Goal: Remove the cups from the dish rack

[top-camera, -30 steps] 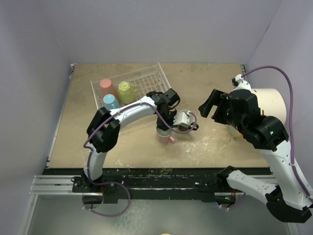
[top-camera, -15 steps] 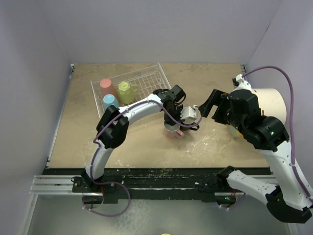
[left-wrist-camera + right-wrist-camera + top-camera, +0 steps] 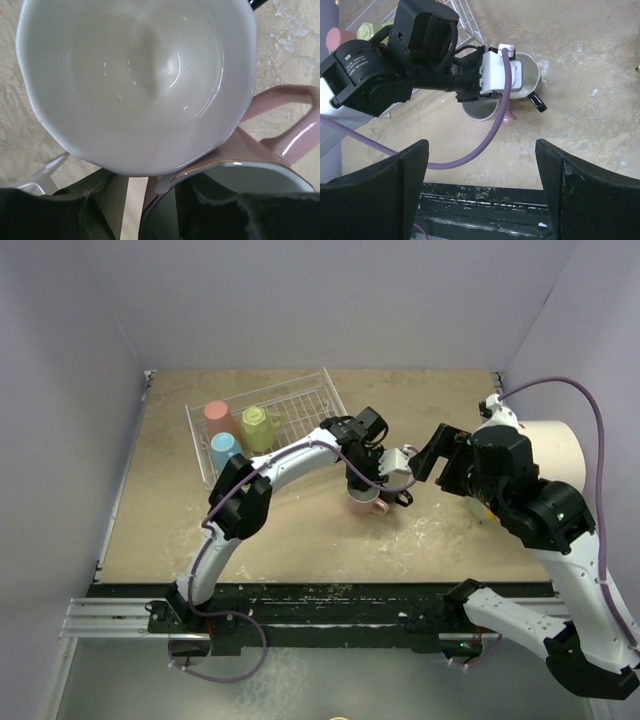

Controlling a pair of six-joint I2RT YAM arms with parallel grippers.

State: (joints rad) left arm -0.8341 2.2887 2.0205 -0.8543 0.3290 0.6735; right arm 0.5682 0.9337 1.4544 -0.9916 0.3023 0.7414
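Cups, from the top camera: I count three in the dish rack (image 3: 305, 405) at ten o'clock on the bench (image 3: 200, 530), namely the coral-red cup (image 3: 216, 418), the yellow-green cup (image 3: 258, 427) and the light blue cup (image 3: 225, 448). The pink cup (image 3: 365, 502) is out of the rack near mid-bench, under the left claw (image 3: 372, 488). The right claw (image 3: 432, 456) hangs at its three o'clock, close by and spread.

On the left wrist camera, I see the left claw letting go of the pink cup's wall, one finger (image 3: 220, 217) inside the rim and the other outside. The black cup (image 3: 135, 75) fills twelve o'clock with its pale inside up, just beside the pink one; I cannot tell whether they touch.

On the right wrist camera, the right claw's fingers stand wide apart with nothing between them. Both cups sit upright side by side below, the black one at the pink one's one o'clock with its handle towards five.
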